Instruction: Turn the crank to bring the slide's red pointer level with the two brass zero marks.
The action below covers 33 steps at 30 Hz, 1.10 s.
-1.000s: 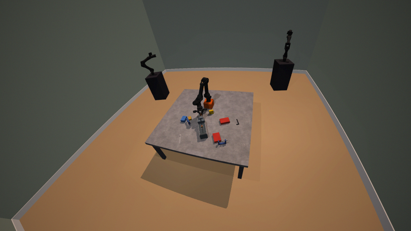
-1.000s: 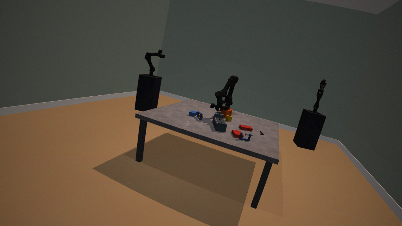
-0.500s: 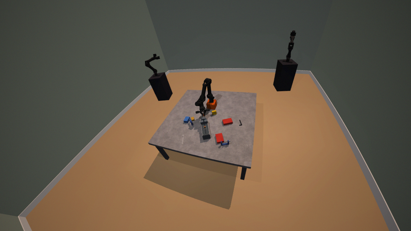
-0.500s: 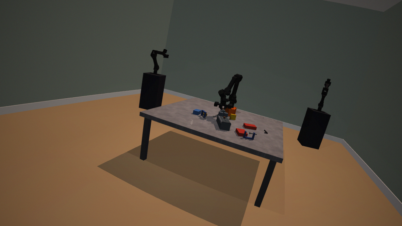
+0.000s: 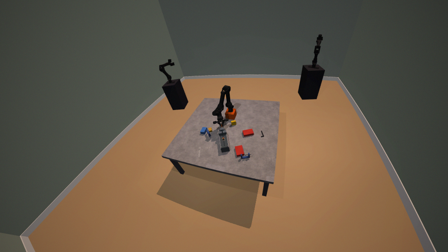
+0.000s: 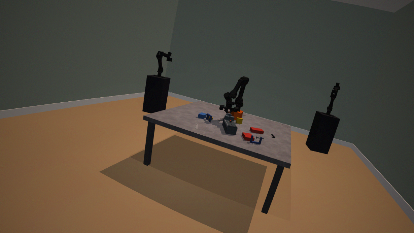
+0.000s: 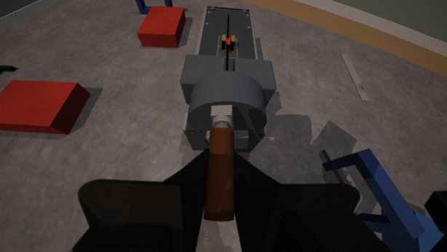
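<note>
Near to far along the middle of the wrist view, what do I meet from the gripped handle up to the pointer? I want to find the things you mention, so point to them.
Brown crank handle point(image 7: 219, 175), pale crank arm point(image 7: 221, 110), rounded grey housing point(image 7: 226, 87), red pointer point(image 7: 228, 41) between the brass marks point(image 7: 223, 37).
</note>
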Each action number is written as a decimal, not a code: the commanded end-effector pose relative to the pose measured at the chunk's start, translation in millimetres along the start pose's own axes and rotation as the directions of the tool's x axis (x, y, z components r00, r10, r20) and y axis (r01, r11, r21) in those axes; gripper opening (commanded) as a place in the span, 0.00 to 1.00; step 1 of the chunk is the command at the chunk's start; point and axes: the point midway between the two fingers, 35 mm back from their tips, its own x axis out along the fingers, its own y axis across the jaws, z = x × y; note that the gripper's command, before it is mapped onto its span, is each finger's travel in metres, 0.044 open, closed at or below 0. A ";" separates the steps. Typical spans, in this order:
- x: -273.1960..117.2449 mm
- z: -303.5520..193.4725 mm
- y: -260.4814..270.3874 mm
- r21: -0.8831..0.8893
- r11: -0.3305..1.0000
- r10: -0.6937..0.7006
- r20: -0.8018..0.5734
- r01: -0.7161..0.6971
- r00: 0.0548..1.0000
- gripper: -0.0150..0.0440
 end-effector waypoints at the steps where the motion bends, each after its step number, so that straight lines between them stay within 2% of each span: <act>1: -1.6 1.3 -8.9 -0.003 1.000 -0.028 0.001 0.028 1.000 0.25; 33: 6.1 -7.6 -28.4 -0.005 1.000 -0.029 0.001 0.029 1.000 0.25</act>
